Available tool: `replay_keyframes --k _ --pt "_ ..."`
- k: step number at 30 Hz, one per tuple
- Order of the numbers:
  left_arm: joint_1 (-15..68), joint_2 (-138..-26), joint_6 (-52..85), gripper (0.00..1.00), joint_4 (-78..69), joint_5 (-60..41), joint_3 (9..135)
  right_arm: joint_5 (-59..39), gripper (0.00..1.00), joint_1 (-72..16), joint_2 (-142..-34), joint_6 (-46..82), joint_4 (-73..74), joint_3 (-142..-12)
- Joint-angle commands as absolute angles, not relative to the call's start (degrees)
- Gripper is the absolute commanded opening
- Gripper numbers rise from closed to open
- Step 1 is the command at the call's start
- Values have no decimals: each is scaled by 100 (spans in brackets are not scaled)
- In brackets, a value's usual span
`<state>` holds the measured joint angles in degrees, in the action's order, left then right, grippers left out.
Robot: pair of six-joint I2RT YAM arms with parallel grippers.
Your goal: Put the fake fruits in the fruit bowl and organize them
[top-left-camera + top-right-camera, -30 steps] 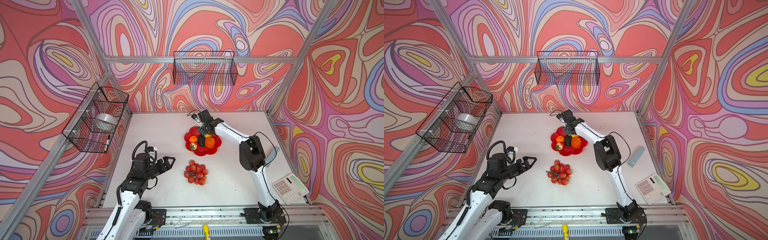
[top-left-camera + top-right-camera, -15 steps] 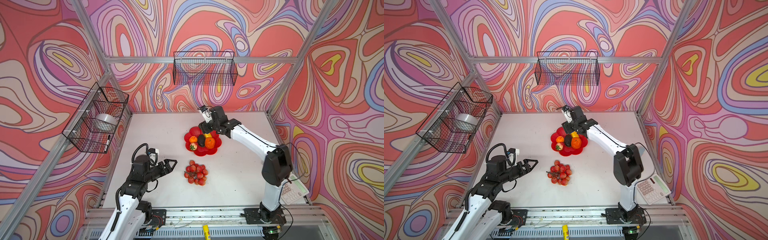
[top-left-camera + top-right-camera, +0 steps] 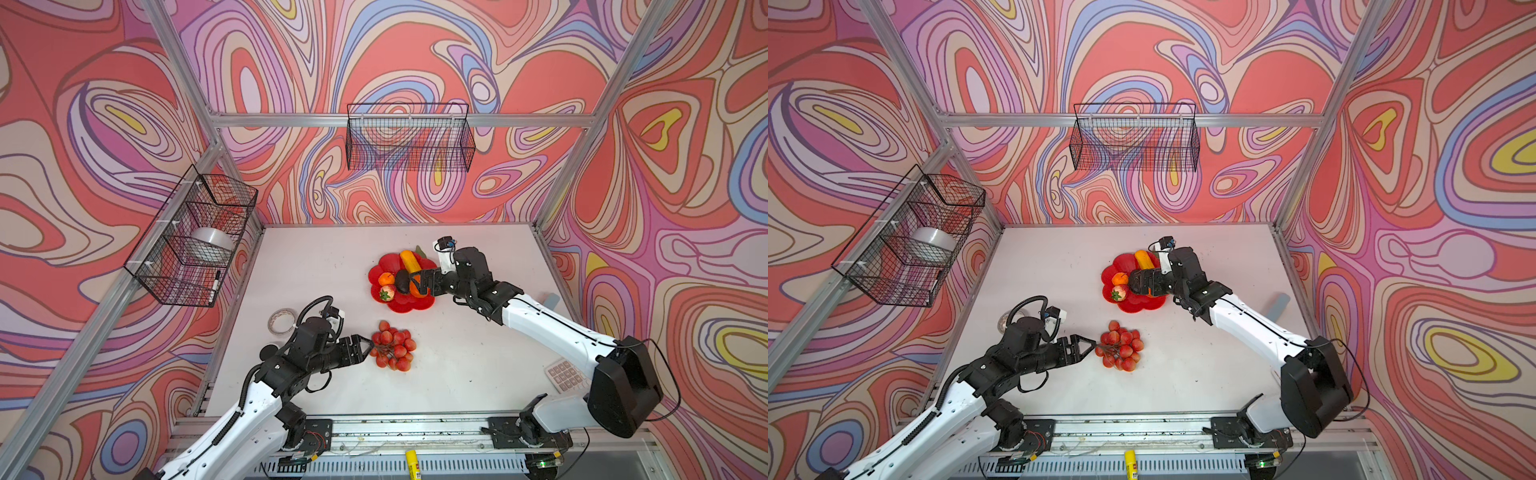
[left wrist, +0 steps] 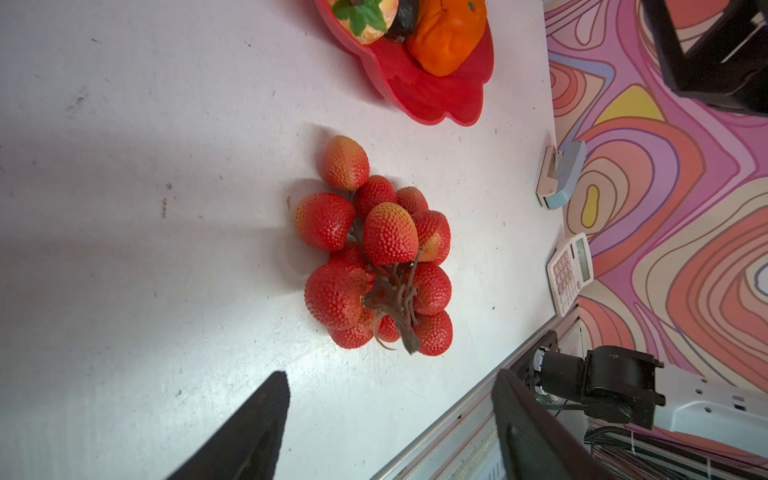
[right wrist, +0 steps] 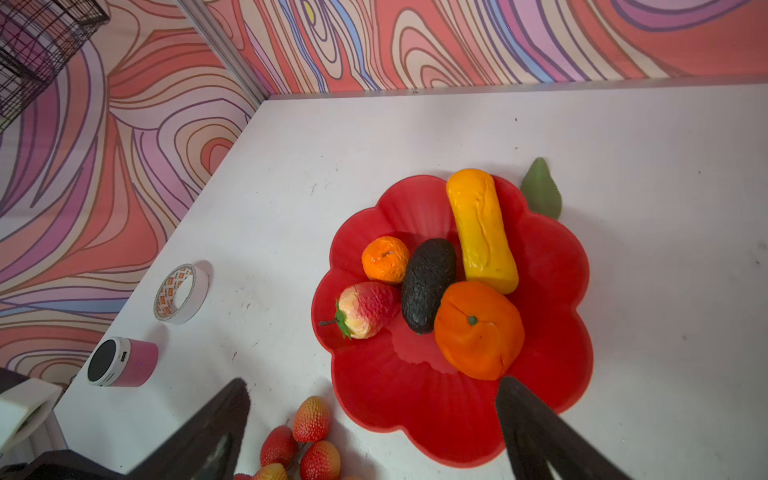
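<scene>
The red scalloped fruit bowl (image 3: 411, 306) (image 5: 415, 399) holds a yellow oblong fruit (image 5: 482, 232), a small orange (image 5: 385, 259), a dark avocado (image 5: 426, 284), a large orange (image 5: 478, 330) and a strawberry (image 5: 365, 309). My right gripper (image 3: 419, 281) (image 5: 372, 379) hovers open at the bowl's right side, holding nothing. The bunch of red berries (image 3: 392, 349) (image 4: 374, 249) lies on the table in front of the bowl. My left gripper (image 3: 369, 347) (image 4: 390, 374) stands open just left of the bunch, at its stem end, not touching it.
A tape roll (image 3: 281, 321) and a pink speaker (image 5: 122, 361) sit at the table's left. A green leaf (image 5: 540, 189) lies behind the bowl. A calculator (image 3: 565, 374) and a blue stapler (image 4: 561, 174) lie at the right edge. Wire baskets (image 3: 409, 137) (image 3: 193, 237) hang on the walls.
My right gripper has opened wide and drawn back from over the bowl to its right side, the arm swinging right. My left gripper has moved right, up to the berry bunch.
</scene>
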<state>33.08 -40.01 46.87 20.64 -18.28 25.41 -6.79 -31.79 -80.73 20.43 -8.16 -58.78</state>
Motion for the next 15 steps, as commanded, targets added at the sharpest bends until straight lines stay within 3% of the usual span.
replay_keyframes --k 1,15 --pt "3619 -4147 5060 77 1791 -1119 2524 -432 96 -3146 -7714 2307 -625 -5794" --pt "3735 -5810 5035 59 798 -1226 2897 -198 97 -3146 -7325 2153 -950 -5609"
